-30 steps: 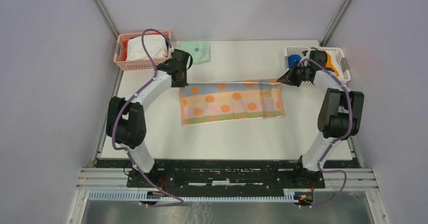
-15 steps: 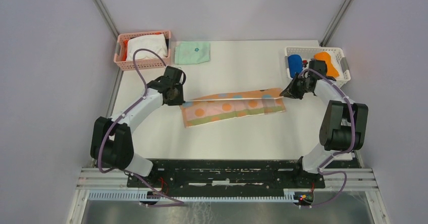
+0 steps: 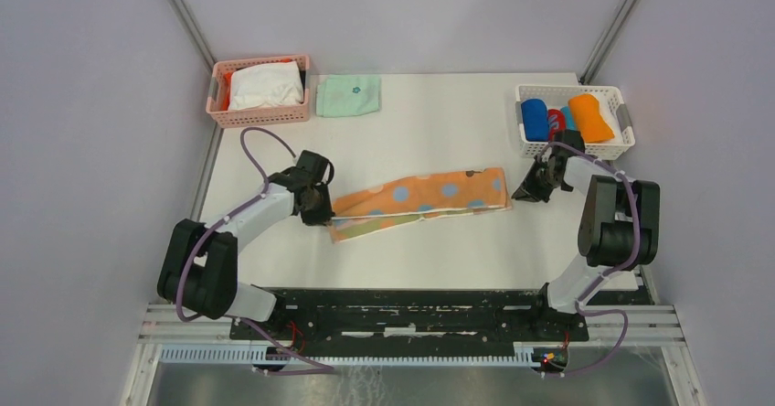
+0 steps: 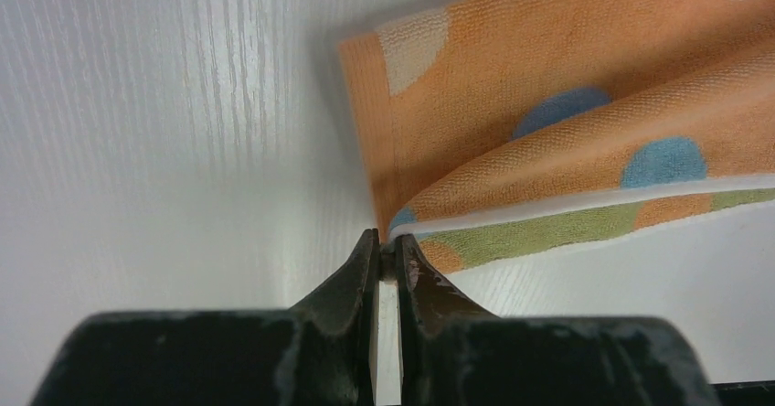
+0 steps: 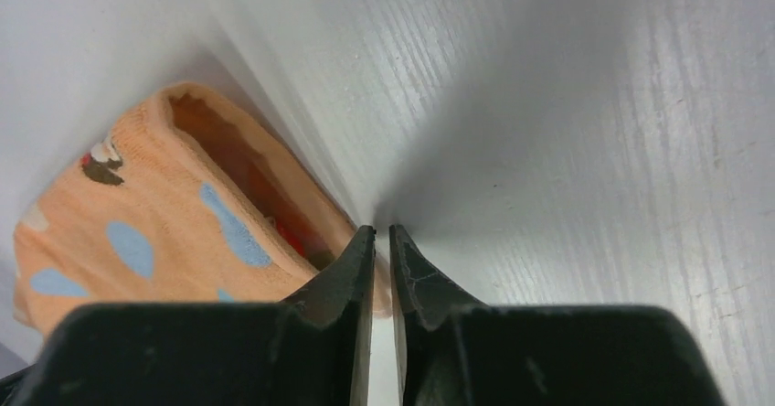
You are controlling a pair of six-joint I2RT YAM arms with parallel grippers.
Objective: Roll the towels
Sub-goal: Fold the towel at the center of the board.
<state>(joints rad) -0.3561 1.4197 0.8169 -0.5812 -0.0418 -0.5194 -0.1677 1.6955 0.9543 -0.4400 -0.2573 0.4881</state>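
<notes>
So the left gripper (image 4: pixel 384 244) pinches the dotted towel (image 3: pixel 422 193) at its 9 o'clock corner, probably squaring the fold for rolling; right gripper (image 5: pixel 382 234) sits at 3 o'clock, jaws narrow; can't tell if it's gripping.

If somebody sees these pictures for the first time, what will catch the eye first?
A dotted towel, folded into a long strip, lies across the middle of the table, with the left gripper pinching its left end and the right gripper at its right end. At the far right, a white basket holds a rolled blue towel and a rolled orange towel.
</notes>
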